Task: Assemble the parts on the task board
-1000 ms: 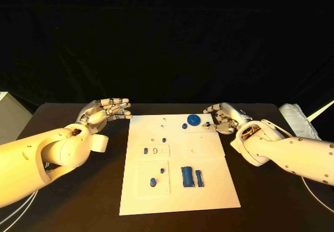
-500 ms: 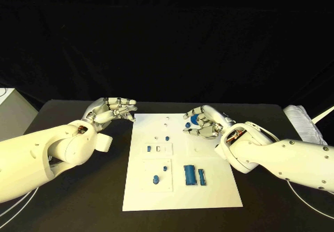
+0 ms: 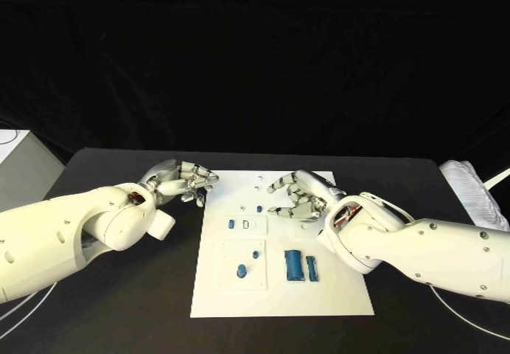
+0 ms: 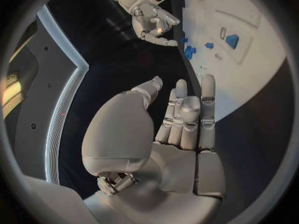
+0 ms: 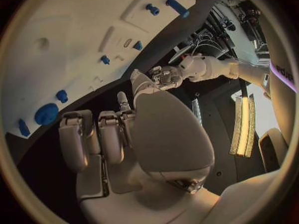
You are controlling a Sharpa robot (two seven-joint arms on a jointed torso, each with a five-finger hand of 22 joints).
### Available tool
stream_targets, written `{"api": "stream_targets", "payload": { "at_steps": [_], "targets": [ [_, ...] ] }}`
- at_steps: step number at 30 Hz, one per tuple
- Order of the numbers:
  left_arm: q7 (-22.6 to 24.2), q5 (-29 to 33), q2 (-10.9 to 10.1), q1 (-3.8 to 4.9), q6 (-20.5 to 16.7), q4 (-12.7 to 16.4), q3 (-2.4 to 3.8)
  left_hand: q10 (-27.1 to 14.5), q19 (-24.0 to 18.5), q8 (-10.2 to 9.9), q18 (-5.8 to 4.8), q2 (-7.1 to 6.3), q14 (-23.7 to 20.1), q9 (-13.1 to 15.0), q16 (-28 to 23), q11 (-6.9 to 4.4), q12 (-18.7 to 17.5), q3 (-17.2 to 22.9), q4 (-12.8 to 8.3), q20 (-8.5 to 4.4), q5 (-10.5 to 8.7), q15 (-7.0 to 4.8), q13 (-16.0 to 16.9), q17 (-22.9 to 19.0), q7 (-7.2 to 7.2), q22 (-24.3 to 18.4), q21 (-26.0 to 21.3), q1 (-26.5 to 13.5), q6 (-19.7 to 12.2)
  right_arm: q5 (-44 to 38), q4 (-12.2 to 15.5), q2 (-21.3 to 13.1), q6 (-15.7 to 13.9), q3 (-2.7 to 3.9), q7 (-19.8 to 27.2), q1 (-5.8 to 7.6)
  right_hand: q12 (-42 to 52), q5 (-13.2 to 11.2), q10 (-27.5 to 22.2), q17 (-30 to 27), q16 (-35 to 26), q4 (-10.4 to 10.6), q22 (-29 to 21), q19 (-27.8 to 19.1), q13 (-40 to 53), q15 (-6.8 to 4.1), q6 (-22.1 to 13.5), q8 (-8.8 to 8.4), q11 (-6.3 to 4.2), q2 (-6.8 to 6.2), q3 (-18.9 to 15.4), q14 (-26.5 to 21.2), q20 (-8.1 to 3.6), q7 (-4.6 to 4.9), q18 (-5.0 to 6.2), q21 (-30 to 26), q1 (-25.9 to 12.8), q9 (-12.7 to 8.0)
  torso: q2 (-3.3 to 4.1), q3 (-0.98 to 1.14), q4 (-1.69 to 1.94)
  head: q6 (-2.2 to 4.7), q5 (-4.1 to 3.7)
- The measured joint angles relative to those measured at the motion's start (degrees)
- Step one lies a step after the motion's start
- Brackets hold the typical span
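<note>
The white task board (image 3: pixel 287 302) lies mid-table. On its near half I see a blue block (image 3: pixel 292 265) with a thin blue bar (image 3: pixel 312 267) beside it, two small blue pieces (image 3: pixel 240 271) to their left, and another (image 3: pixel 232 223) farther back. My right hand (image 3: pixel 301 195) hovers over the board's far right part, fingers curved and empty. In the right wrist view a blue disc (image 5: pixel 47 113) lies on the board (image 5: pixel 62 35) beyond the fingers (image 5: pixel 74 134). My left hand (image 3: pixel 183 181) hangs just off the far left corner, holding nothing; its fingers (image 4: pixel 187 114) are extended.
A white box (image 3: pixel 16 155) stands at the table's left edge. A pale bundle (image 3: pixel 473 188) lies at the right edge. Black table (image 3: pixel 127 310) surrounds the board on both sides.
The camera has shifted. My right hand has moved from beside the board's right edge inward over its far part, now covering the blue disc. The left hand stays by the far left corner.
</note>
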Motion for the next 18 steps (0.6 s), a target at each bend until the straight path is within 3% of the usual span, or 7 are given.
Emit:
{"api": "stream_targets", "payload": {
  "at_steps": [4, 8, 12, 13, 14, 18],
  "targets": [
    [-4.26, -5.78, 0.08, 0.02, 1.73, 0.72, 0.00, -0.73, 0.00, 0.98, 0.00, -0.40, 0.07, 0.60, 0.40, -0.02, 2.27, -0.03, 1.17, 0.00, 0.00, -0.07, 1.48, 0.30, -0.07, 1.18, 1.34, -0.53, -0.34, -0.76, -0.14, 0.62, 0.46, -0.09, -0.72, -0.32, 0.00, 0.00, 0.00, 0.00, 0.00, -0.16, 0.00, 0.00, 0.00, -0.12, 0.00, 0.22, 0.00, 0.00, 0.16, 0.12, 0.00, 0.00, 0.00, 0.00, 0.00, 0.05, 0.02, 0.05, 0.01, -0.15, 0.25],
    [-9.08, -10.86, 0.49, 0.04, 3.02, 0.97, 0.01, -0.60, 1.69, 3.02, 0.00, -0.20, 1.57, 1.62, 1.61, -0.16, 4.90, -1.04, 5.32, -0.20, 0.00, -0.47, 2.84, 2.15, -0.43, 4.83, 4.21, -3.68, 0.01, -1.36, -0.15, 0.99, 0.82, -0.14, -1.28, -0.45, 0.00, 0.00, 0.00, 0.00, 0.00, -0.16, -0.01, 0.00, 0.00, -0.22, 0.00, 0.22, 0.00, 0.00, 0.16, 0.21, 0.00, 0.00, 0.00, 0.00, 0.00, 0.05, 0.02, 0.08, -0.05, -0.26, 0.46],
    [-14.39, -14.51, 1.11, 0.07, 4.38, 0.88, 0.02, 0.62, 5.61, 5.64, 0.01, 0.30, 4.79, 3.11, 4.37, -1.37, 7.81, -2.38, 9.68, -0.81, -0.01, -1.24, 4.31, 7.29, -1.45, 10.57, 8.38, -5.74, 1.03, -1.83, -0.20, 1.11, 1.11, -0.16, -1.69, -0.49, 0.00, 0.00, 0.00, 0.00, 0.00, 0.00, -0.01, 0.00, 0.00, -0.22, 0.41, 0.22, 0.00, 0.00, 0.32, 0.21, 0.00, -0.01, 0.00, 0.00, 0.00, 0.05, 0.03, 0.11, -0.10, -0.31, 0.51],
    [-15.59, -15.20, 1.24, 0.07, 4.75, 0.83, 0.02, 0.86, 6.74, 6.40, -0.67, 0.51, 5.65, 3.65, 5.16, -1.61, 8.65, -2.86, 10.30, -1.04, 0.00, -1.47, 4.75, 8.89, -1.65, 12.30, 9.56, -6.15, 1.24, -1.91, -0.21, 1.12, 1.17, -0.17, -1.77, -0.50, 0.00, 0.00, 0.00, 0.00, 0.00, 0.00, -0.01, 0.00, 0.00, -0.22, 0.41, 0.22, 0.00, 0.00, 0.32, 0.21, 0.00, 0.00, 0.00, 0.00, 0.00, 0.05, 0.03, 0.11, -0.10, -0.34, 0.53],
    [-17.24, -16.11, 1.44, 0.10, 5.36, 0.74, 0.02, 1.17, 7.95, 7.25, -1.24, 0.75, 6.43, 4.32, 5.90, -1.92, 9.60, -3.25, 10.69, -1.20, -0.01, -1.68, 5.28, 10.32, -1.99, 14.03, 10.76, -6.96, 1.47, -2.00, -0.24, 1.14, 1.25, -0.18, -1.88, -0.51, 0.00, 0.00, 0.00, 0.00, 0.00, 0.00, -0.01, 0.00, 0.00, -0.22, 0.41, 0.22, 0.00, 0.00, 0.32, 0.21, 0.00, 0.00, 0.00, 0.00, 0.00, 0.05, 0.03, 0.11, -0.10, -0.35, 0.53],
    [-22.35, -19.05, 2.43, 0.52, 7.80, 0.32, 0.01, 2.09, 11.11, 10.14, -1.35, 2.27, 8.20, 7.04, 7.52, -2.84, 12.59, -5.00, 10.97, -2.02, -0.01, -2.66, 7.19, 13.73, -3.02, 18.96, 14.07, -9.21, 1.77, -2.25, -0.41, 1.20, 1.54, -0.23, -2.21, -0.51, 0.00, 0.00, 0.00, -0.01, 0.00, 0.00, -0.01, 0.00, 0.00, -0.22, 0.41, 0.22, 0.00, 0.00, 0.32, 0.21, 0.00, -0.01, -0.01, 0.00, 0.00, 0.08, 0.01, 0.11, -0.12, -0.68, 0.57]
  ]
}}
